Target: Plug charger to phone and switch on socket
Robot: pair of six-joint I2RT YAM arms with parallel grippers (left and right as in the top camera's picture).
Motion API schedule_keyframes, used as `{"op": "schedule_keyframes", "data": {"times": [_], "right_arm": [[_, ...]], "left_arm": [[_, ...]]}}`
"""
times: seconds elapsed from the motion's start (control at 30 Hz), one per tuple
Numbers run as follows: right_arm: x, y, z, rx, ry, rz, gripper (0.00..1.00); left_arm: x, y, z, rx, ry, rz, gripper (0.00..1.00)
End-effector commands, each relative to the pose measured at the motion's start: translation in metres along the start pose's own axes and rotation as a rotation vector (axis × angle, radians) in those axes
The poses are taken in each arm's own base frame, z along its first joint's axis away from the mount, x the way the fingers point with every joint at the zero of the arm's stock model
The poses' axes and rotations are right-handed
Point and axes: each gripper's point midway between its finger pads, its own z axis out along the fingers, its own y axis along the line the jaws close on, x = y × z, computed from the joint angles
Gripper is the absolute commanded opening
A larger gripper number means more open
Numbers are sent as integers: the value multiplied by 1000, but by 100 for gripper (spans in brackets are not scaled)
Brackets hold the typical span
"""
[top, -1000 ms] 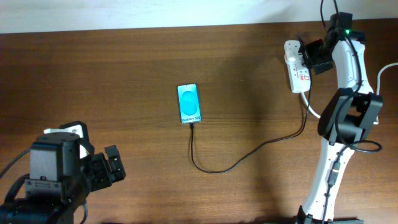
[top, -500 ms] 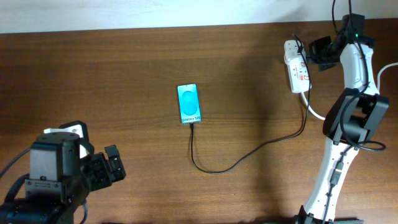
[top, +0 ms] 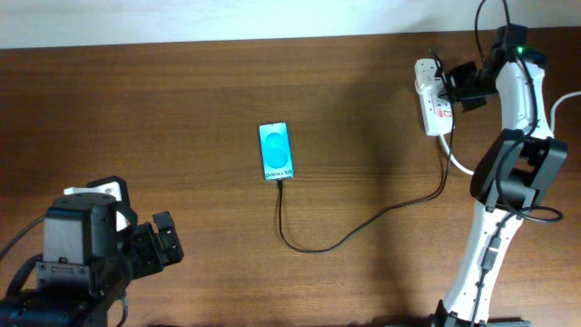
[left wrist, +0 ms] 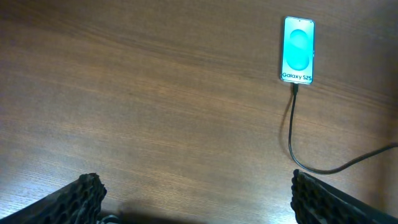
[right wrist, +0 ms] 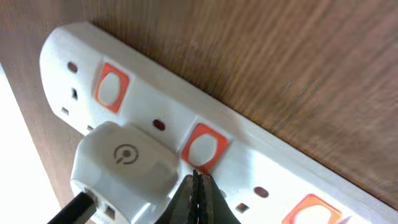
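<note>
The phone (top: 276,151) lies mid-table with its cyan screen up; it also shows in the left wrist view (left wrist: 298,50). The thin black charger cable (top: 345,238) runs from the phone's near edge to a white adapter (right wrist: 121,165) plugged into the white socket strip (top: 430,109). My right gripper (right wrist: 197,177) is shut, its tips right at the lower edge of a red switch (right wrist: 203,146) on the strip, next to the adapter. In the overhead view it (top: 451,86) hovers over the strip. My left gripper (left wrist: 199,199) is open and empty, high at the near left.
The strip's thick white cord (top: 463,166) loops off to the right under my right arm. Other red switches (right wrist: 109,87) line the strip. The table's far edge meets a white wall.
My right gripper shifted only slightly at the strip. The phone, cable and left arm have not moved.
</note>
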Motion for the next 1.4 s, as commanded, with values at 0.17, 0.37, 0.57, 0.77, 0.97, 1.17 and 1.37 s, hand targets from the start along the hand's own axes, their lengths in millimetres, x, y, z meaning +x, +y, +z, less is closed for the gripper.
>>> {"op": "schedule_keyframes", "data": {"times": [0.17,0.37,0.57,0.77,0.97,1.17,1.37], "right_arm": [[0,19,-31,-32,-63,-33,4],[-7,38,-88,-50,-213,-66,4],[-1,15,-93,54,-218,-37,4],[-2,-3,-63,112,-168,-12,4],[-6,-10,-34,111,-127,-4,4],[-10,-4,-22,82,-132,-11,4],[-3,1,-6,85,-128,-11,4]], "left_arm": [[-5,0,-2,1,-24,-6,100],[-5,0,-2,1,-24,-6,99],[-7,0,-2,3,-31,-7,99],[-7,0,-2,3,-31,-7,99],[-7,0,-2,3,-31,-7,99],[-7,0,-2,4,-31,-7,99],[-7,0,-2,3,-31,-7,99]]}}
